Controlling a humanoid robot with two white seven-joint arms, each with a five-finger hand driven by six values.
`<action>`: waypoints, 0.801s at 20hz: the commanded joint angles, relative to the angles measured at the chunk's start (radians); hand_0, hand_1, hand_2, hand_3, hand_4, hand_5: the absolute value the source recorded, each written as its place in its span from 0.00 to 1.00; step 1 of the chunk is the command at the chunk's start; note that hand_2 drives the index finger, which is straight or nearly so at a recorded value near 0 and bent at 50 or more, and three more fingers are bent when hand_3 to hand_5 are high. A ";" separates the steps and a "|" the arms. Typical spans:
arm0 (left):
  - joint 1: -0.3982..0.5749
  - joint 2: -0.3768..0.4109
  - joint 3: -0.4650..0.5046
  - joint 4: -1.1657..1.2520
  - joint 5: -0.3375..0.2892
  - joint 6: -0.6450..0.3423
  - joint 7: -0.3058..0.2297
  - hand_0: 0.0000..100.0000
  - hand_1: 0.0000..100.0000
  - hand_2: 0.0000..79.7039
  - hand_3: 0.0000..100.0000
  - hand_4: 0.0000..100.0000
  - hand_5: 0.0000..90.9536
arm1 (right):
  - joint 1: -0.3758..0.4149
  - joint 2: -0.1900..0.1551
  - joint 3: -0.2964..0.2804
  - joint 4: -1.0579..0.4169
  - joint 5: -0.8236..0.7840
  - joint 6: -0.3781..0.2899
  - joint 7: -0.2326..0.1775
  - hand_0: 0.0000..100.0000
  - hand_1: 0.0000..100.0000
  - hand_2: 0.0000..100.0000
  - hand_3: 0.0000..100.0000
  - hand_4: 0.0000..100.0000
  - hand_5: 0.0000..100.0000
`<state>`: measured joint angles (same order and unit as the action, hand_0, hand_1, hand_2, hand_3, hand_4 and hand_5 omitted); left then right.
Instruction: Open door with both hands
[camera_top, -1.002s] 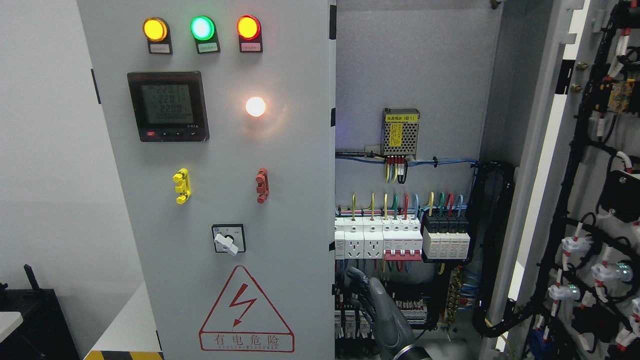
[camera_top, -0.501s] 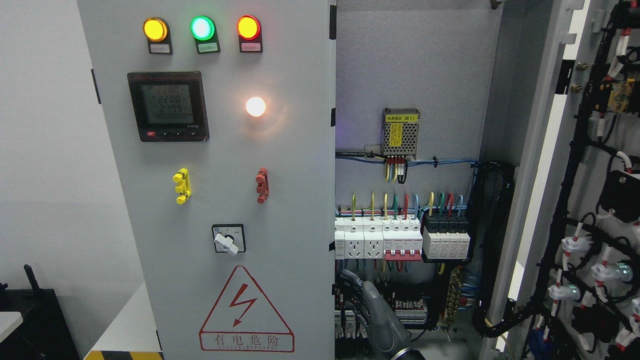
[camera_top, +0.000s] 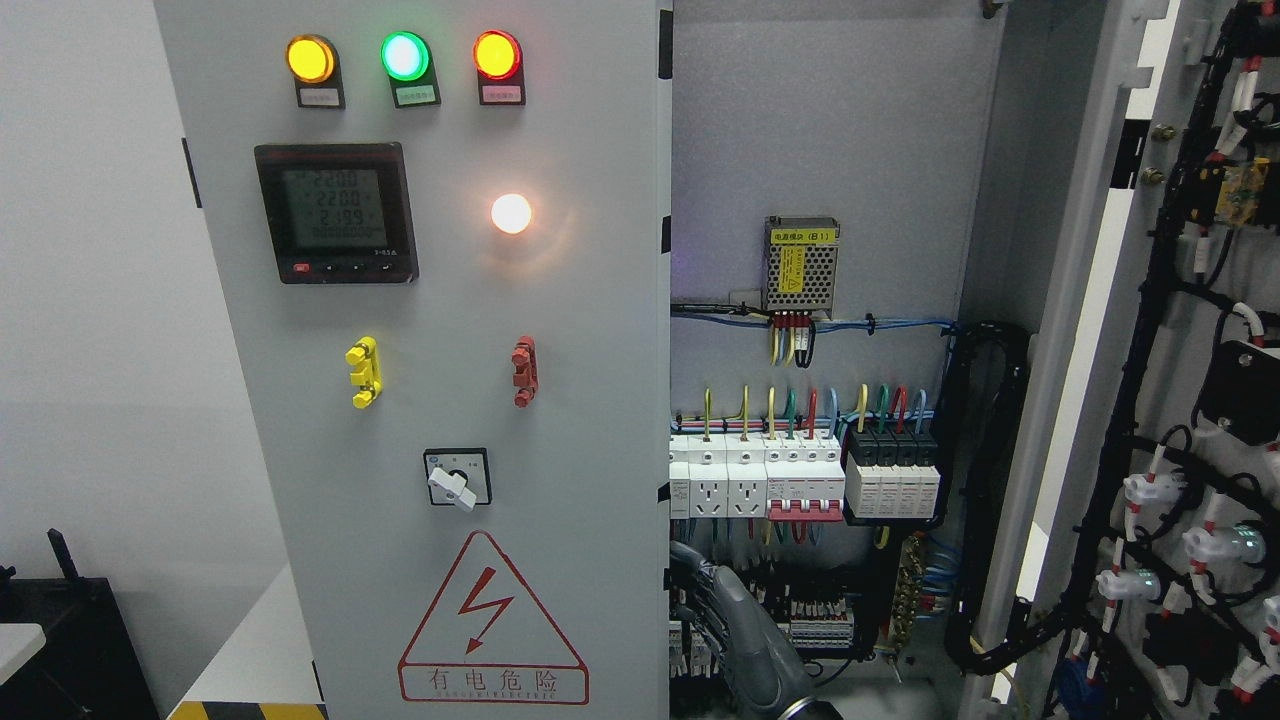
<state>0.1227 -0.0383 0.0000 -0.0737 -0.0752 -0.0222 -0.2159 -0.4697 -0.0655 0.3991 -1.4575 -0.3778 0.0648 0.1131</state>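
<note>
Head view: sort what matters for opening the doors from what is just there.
Job:
left door, closed
right door, swung open
hand, low by the left door's edge

Just there:
indicator lamps
meter
rotary switch
breakers
power supply

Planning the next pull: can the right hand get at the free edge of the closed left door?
Probably yes. The right hand is low in the open bay, right beside the edge of the left door, with nothing seen between them. The breakers sit above it.
</note>
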 joint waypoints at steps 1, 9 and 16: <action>0.000 0.000 0.006 0.000 0.000 0.001 0.000 0.00 0.00 0.00 0.00 0.03 0.00 | -0.012 -0.008 0.007 -0.001 -0.024 0.013 0.002 0.00 0.00 0.00 0.00 0.00 0.00; 0.000 0.000 0.006 0.000 0.000 0.001 0.000 0.00 0.00 0.00 0.00 0.03 0.00 | -0.033 -0.022 0.006 0.032 -0.047 0.013 0.008 0.00 0.00 0.00 0.00 0.00 0.00; 0.000 0.000 0.006 0.000 0.000 0.001 0.000 0.00 0.00 0.00 0.00 0.03 0.00 | -0.044 -0.030 0.004 0.037 -0.052 0.013 0.010 0.00 0.00 0.00 0.00 0.00 0.00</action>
<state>0.1228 -0.0383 0.0000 -0.0737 -0.0752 -0.0222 -0.2159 -0.5036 -0.0835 0.4035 -1.4372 -0.4224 0.0777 0.1215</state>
